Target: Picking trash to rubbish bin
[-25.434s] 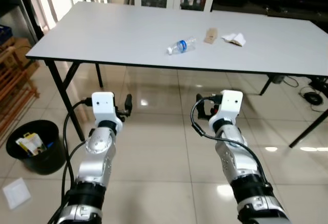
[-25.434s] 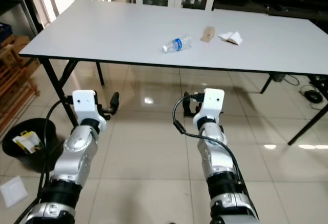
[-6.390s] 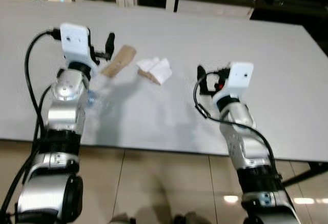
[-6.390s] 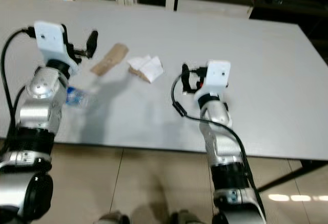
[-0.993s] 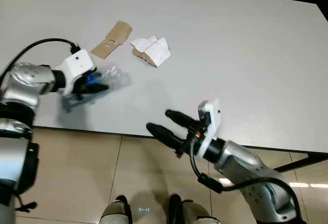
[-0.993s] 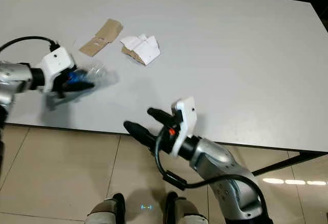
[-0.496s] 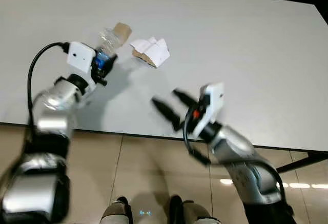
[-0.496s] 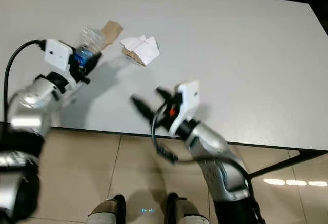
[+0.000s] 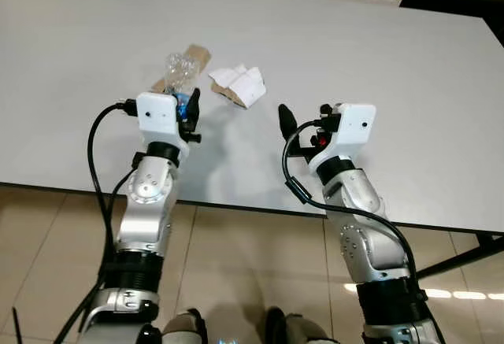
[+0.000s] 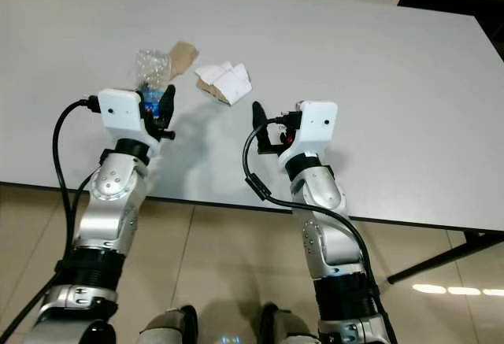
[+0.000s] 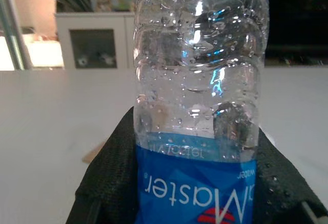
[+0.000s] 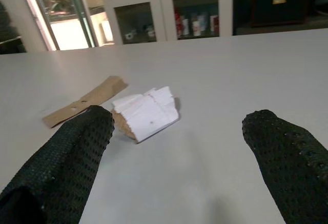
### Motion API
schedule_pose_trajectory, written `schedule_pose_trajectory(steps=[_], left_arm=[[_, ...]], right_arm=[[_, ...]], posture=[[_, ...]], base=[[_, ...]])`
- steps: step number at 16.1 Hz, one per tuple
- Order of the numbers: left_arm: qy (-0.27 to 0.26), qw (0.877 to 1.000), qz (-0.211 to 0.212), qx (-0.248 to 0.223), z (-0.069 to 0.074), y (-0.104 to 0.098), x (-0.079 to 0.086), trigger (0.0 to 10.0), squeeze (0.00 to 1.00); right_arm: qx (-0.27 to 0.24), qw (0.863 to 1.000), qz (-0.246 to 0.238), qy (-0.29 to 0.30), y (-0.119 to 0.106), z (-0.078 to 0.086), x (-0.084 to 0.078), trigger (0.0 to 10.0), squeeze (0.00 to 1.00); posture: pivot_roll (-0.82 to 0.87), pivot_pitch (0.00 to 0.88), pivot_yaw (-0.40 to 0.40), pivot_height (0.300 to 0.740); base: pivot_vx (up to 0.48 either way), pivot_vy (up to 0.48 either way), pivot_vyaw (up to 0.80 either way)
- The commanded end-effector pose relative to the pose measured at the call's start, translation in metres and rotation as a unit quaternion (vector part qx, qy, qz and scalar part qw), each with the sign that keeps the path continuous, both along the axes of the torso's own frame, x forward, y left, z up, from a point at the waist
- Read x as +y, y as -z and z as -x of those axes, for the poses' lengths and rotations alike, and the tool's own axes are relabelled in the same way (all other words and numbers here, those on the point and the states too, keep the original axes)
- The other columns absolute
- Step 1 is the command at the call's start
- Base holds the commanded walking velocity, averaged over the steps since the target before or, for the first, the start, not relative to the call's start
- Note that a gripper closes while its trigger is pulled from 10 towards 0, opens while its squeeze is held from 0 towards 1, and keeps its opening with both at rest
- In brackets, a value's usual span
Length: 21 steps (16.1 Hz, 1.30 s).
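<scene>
Bottle point(image 9: 177, 76) is clamped upside down in the left gripper point(image 9: 187, 106), lifted above the desk point(image 9: 409, 76) just beside the cardboard strip point(image 9: 197, 51). Right gripper point(image 12: 179, 157), jaws apart, faces the crumpled paper point(image 12: 148, 112). Pickup looks done; next comes carrying the bottle to the bin, or grabbing the paper.

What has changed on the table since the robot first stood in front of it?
The robot walked up to the table. The left gripper took the water bottle, which lay on the table before, and now holds it lifted. The right gripper rose over the table and is open. The brown cardboard strip and the crumpled white paper stayed in place.
</scene>
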State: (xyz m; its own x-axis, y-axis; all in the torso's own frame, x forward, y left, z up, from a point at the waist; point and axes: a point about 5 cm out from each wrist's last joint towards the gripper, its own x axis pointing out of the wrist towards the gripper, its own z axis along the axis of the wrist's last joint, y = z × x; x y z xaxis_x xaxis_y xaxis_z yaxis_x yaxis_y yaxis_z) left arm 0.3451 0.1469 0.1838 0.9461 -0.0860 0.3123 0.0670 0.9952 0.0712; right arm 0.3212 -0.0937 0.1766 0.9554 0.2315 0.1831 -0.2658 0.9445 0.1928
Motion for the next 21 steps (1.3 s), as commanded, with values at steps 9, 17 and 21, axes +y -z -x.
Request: schedule_pose_trajectory(steps=[9, 17, 21], left_arm=[[-0.047, 0.998, -0.022, 0.020, -0.002, 0.003, 0.000, 10.0, 0.00], [-0.052, 0.997, -0.041, 0.044, 0.002, 0.013, -0.006, 10.0, 0.00], [-0.052, 0.997, -0.040, 0.045, 0.003, 0.014, -0.007, 10.0, 0.00]], right_arm=[[-0.013, 0.999, 0.016, 0.046, 0.010, -0.010, -0.004, 10.0, 0.00], [-0.008, 0.998, 0.014, 0.057, 0.015, -0.012, -0.012, 10.0, 0.00], [-0.007, 0.999, 0.014, 0.047, 0.017, -0.012, -0.009, 10.0, 0.00]], posture=[[0.00, 0.040, -0.051, 0.740], [0.00, 0.019, -0.061, 0.740], [0.00, 0.012, -0.066, 0.740]], base=[[0.000, 0.000, 0.00], [0.000, 0.000, 0.00], [0.000, 0.000, 0.00]])
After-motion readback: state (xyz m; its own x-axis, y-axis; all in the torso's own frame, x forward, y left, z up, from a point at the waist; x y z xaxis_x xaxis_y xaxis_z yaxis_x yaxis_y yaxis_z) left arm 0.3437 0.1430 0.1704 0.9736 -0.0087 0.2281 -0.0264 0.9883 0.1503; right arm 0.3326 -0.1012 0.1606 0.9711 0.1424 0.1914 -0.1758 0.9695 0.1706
